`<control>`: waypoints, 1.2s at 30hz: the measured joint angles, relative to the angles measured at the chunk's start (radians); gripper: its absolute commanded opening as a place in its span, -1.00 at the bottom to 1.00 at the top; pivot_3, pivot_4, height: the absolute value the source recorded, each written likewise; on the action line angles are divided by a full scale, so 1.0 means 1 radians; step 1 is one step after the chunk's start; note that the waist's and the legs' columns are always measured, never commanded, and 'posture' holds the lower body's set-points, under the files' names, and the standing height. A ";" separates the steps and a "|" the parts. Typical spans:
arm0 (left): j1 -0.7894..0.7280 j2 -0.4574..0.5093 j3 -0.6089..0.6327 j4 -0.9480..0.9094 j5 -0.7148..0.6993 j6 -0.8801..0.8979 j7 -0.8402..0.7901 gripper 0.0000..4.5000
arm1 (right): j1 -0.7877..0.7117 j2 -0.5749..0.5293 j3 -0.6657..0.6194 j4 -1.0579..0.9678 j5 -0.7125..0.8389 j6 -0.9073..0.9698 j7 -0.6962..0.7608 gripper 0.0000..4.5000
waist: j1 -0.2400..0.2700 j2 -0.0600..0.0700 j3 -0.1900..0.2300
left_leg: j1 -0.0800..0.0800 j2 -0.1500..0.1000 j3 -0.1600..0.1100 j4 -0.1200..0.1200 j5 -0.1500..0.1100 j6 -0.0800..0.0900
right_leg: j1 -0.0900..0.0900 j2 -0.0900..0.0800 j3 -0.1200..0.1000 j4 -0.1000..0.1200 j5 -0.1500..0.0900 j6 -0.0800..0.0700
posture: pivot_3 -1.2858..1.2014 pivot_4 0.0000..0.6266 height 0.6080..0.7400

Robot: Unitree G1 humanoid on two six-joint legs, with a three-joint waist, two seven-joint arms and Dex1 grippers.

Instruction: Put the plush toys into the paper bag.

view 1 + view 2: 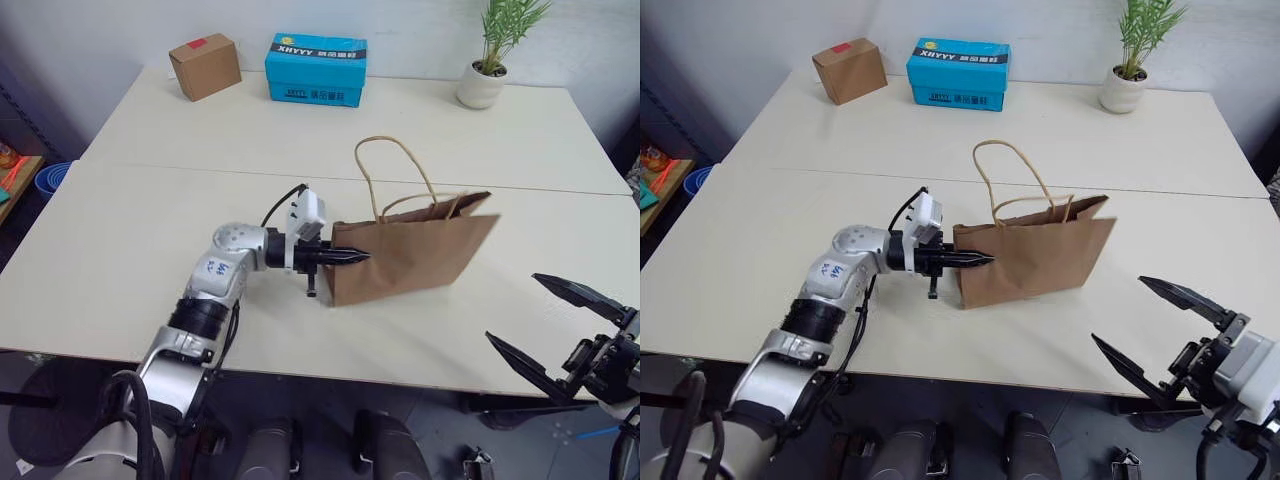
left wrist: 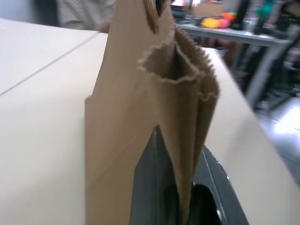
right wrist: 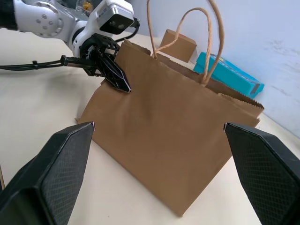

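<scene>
Paper bag (image 1: pixel 415 255) stands mid-table, its left side edge pinched in the left gripper (image 1: pixel 345 257); right gripper (image 1: pixel 555 325) waits spread wide and empty. Likely next: pull the mouth open before any toys go in.

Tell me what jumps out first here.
The bag stands mid-table, handles up, with the left gripper shut on its side edge. The right gripper hangs open off the table's near edge. A blue box, cardboard box and plant line the far side.
</scene>
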 measured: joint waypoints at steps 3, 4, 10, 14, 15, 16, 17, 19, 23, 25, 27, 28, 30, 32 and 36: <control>-0.076 0.023 0.001 0.121 0.007 -0.094 -0.119 -0.98 | -0.001 -0.020 -0.004 0.000 0.010 0.011 0.001 1.00 | 0.000 0.000 0.000 | 0.000 0.000 0.001 0.000 0.000 0.001 | 0.000 0.000 -0.004 0.000 0.000 0.000 | 0.03 -0.52 1.00; -0.098 0.026 0.001 0.164 0.017 -0.131 -0.148 -0.98 | 0.000 -0.024 -0.004 0.000 0.011 0.014 0.003 1.00 | 0.000 0.000 0.000 | 0.000 0.000 0.000 0.000 0.000 0.001 | 0.000 0.000 -0.004 0.000 0.000 0.000 | 0.03 -0.52 1.00; -0.171 0.030 0.010 0.366 0.065 -0.347 -0.220 -0.98 | 0.013 -0.040 -0.004 0.001 0.031 0.029 0.020 1.00 | 0.000 0.000 0.000 | -0.001 0.000 0.000 0.000 -0.001 0.002 | 0.000 0.000 -0.005 0.001 0.000 0.000 | 0.03 -0.52 1.00; -0.172 0.037 0.021 0.387 0.066 -0.351 -0.220 -0.98 | 0.015 -0.055 -0.002 0.015 0.056 0.063 0.031 1.00 | -0.001 0.000 0.000 | -0.001 0.000 0.000 0.000 -0.001 0.003 | 0.000 0.000 -0.005 0.001 0.000 0.000 | 0.03 -0.52 1.00; -0.172 0.041 0.023 0.387 0.068 -0.347 -0.219 -0.90 | 0.015 -0.060 -0.002 0.025 0.062 0.072 0.036 1.00 | -0.002 0.000 0.000 | -0.001 0.000 0.000 0.000 -0.001 0.003 | 0.000 0.000 -0.005 0.001 0.000 0.000 | 0.03 -0.52 1.00; -0.171 0.045 0.028 0.384 0.068 -0.338 -0.219 -0.79 | 0.015 -0.064 -0.002 0.032 0.072 0.086 0.040 1.00 | -0.002 0.000 0.000 | -0.001 0.000 0.000 0.000 -0.001 0.003 | 0.000 0.000 -0.005 0.001 0.000 0.000 | 0.03 -0.52 1.00; -0.168 0.052 0.035 0.375 0.068 -0.328 -0.216 -0.69 | 0.015 -0.070 -0.001 0.040 0.087 0.105 0.046 1.00 | -0.002 0.000 0.000 | -0.001 0.000 0.000 0.000 -0.001 0.003 | 0.000 0.000 -0.006 0.001 0.000 0.000 | 0.03 -0.52 1.00; -0.140 0.084 0.054 0.305 0.066 -0.307 -0.197 -0.41 | -0.007 -0.103 0.002 0.073 0.105 0.136 0.062 1.00 | -0.007 0.000 0.000 | -0.001 0.000 0.000 0.000 -0.001 0.003 | 0.000 0.000 -0.005 0.001 0.000 0.000 | 0.03 -0.52 1.00; -0.067 0.164 0.099 0.167 0.049 -0.217 -0.170 0.15 | -0.053 -0.128 0.004 0.147 0.111 0.150 0.097 1.00 | -0.005 0.000 0.000 | -0.001 0.001 0.000 0.000 -0.001 0.003 | 0.000 -0.001 -0.005 0.002 0.000 0.000 | 0.03 -0.52 1.00; -0.004 0.204 0.128 0.085 0.034 -0.162 -0.139 0.41 | -0.085 -0.148 0.002 0.203 0.105 0.144 0.126 1.00 | -0.005 0.000 0.000 | -0.001 0.001 0.000 0.000 -0.001 0.003 | 0.000 -0.001 -0.004 0.002 0.000 0.000 | 0.03 -0.52 1.00; 0.069 0.248 0.168 -0.009 0.020 -0.111 -0.091 0.69 | -0.122 -0.163 0.005 0.273 0.086 0.128 0.167 1.00 | -0.005 0.000 0.000 | -0.001 0.001 0.000 0.001 -0.001 0.003 | 0.000 -0.001 -0.004 0.001 0.000 0.000 | 0.03 -0.52 1.00; 0.092 0.262 0.184 -0.037 0.014 -0.095 -0.073 0.84 | -0.131 -0.171 0.004 0.303 0.081 0.119 0.181 1.00 | -0.005 0.000 0.000 | -0.001 0.001 0.000 0.001 -0.001 0.003 | 0.000 -0.002 -0.003 0.001 0.000 0.000 | 0.03 -0.52 1.00; 0.198 0.337 0.248 -0.150 -0.006 -0.056 -0.030 0.84 | -0.197 -0.206 0.009 0.385 0.057 0.093 0.225 1.00 | -0.010 0.000 0.000 | -0.001 0.001 0.000 0.000 -0.002 0.002 | 0.000 -0.004 0.000 0.001 0.000 0.000 | 0.03 -0.52 1.00; 0.307 0.401 0.314 -0.233 -0.013 -0.027 0.008 0.84 | -0.254 -0.244 0.005 0.473 0.038 0.068 0.265 1.00 | -0.016 0.000 0.000 | 0.000 0.002 0.000 0.000 -0.002 0.002 | 0.000 -0.004 0.003 0.001 0.000 0.000 | 0.03 -0.52 1.00; 0.545 0.458 0.415 -0.392 -0.025 0.015 0.090 0.84 | -0.365 -0.315 0.032 0.616 0.003 0.028 0.350 1.00 | -0.026 0.000 0.000 | 0.000 0.002 0.000 0.000 -0.002 0.001 | 0.000 -0.006 0.004 0.001 0.000 0.000 | 0.03 -0.52 1.00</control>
